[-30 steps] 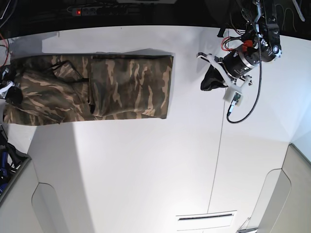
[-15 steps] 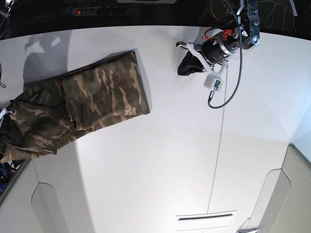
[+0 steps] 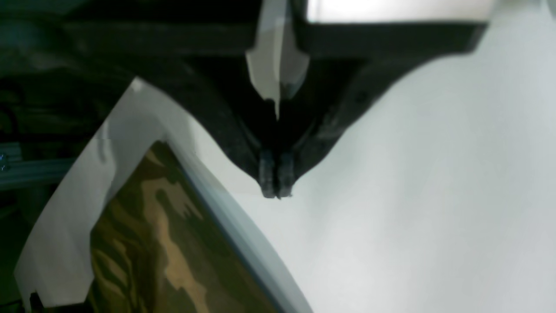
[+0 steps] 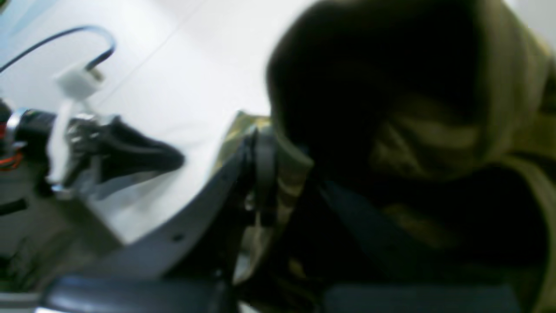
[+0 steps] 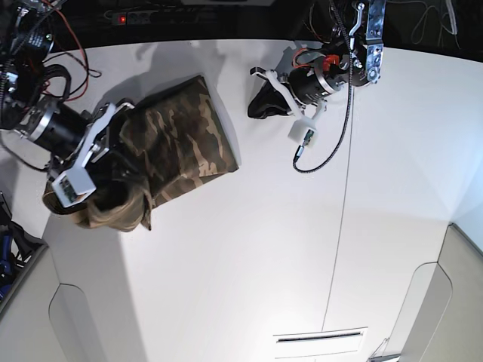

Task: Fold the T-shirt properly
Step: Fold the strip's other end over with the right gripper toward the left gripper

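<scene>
The camouflage T-shirt (image 5: 185, 132) lies at the back left of the white table (image 5: 249, 249) as a folded panel. Its left part is bunched and lifted around my right gripper (image 5: 121, 151). In the blurred right wrist view, camo cloth (image 4: 434, 139) drapes over the gripper and a strip sits between the fingers (image 4: 258, 174), so it is shut on the shirt. My left gripper (image 5: 256, 109) is shut and empty just right of the shirt's back corner. In the left wrist view its tips (image 3: 274, 191) are pressed together above bare table, with the shirt's edge (image 3: 165, 243) below left.
A power strip (image 5: 143, 16) with a red light lies behind the table's back edge. A black cable with a white plug (image 5: 302, 137) hangs from the left arm. A seam (image 5: 343, 196) runs down the table and a slot (image 5: 321, 337) is near the front.
My right arm has swung in over the table, gathering the shirt's left part up toward the folded panel. The shirt has shifted and bunched. My left gripper has moved left, closer to the shirt.
</scene>
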Robot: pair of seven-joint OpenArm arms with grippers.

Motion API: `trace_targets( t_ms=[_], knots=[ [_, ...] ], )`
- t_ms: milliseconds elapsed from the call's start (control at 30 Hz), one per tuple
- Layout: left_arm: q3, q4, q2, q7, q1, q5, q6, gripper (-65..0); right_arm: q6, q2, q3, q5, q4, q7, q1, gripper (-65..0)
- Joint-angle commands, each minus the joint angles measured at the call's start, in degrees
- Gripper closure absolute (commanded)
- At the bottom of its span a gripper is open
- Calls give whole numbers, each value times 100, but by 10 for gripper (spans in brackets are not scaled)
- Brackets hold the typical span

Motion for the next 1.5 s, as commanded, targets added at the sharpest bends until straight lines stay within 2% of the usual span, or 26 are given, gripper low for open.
trace_targets(
  t_ms=[0,67,133,167,233,467,567,800,1000,1100,1333,1467],
  knots=[
    [7,63,0,-17,-20,-48,-20,0,7,-55,-149,22,57,173,26,0],
    [7,63,0,-20,-22,-68,-20,0,9,-225,-505,-229,-33,240,17,-22],
    [7,63,0,-20,-22,-162,-20,0,9,-319,-833,-470,-195,457,20,-184],
    [7,63,0,-15,-22,-199,-20,0,9,-315,-1008,-570,-295,579,22,-245],
    [7,63,-2,24,-22,-219,-20,0,9,-315,-1342,-846,-457,789,22,-305],
    [7,66,-4,337,-22,-372,-55,0,2,-315,-2413,-1419,-612,1117,37,-306],
    [7,85,-4,404,-20,-704,-396,0,2,-315,-2553,-1482,-610,1178,76,-306],
    [7,144,-4,796,-20,-1283,-504,0,-42,-306,-2203,-1547,-603,1167,258,-305],
    [-11,151,-4,774,-42,-1314,-504,0,-42,-225,-1545,-1646,-603,1019,258,-303],
    [-11,157,-4,758,-173,-1311,-504,-12,-42,-72,-1233,-1419,-603,787,256,-303],
    [-11,157,-4,800,-634,-1314,-504,-104,-37,411,-667,-302,-597,232,76,-303],
    [-28,157,-17,802,-800,-1379,-504,-175,37,496,-461,109,-509,81,-166,-303]
  ],
)
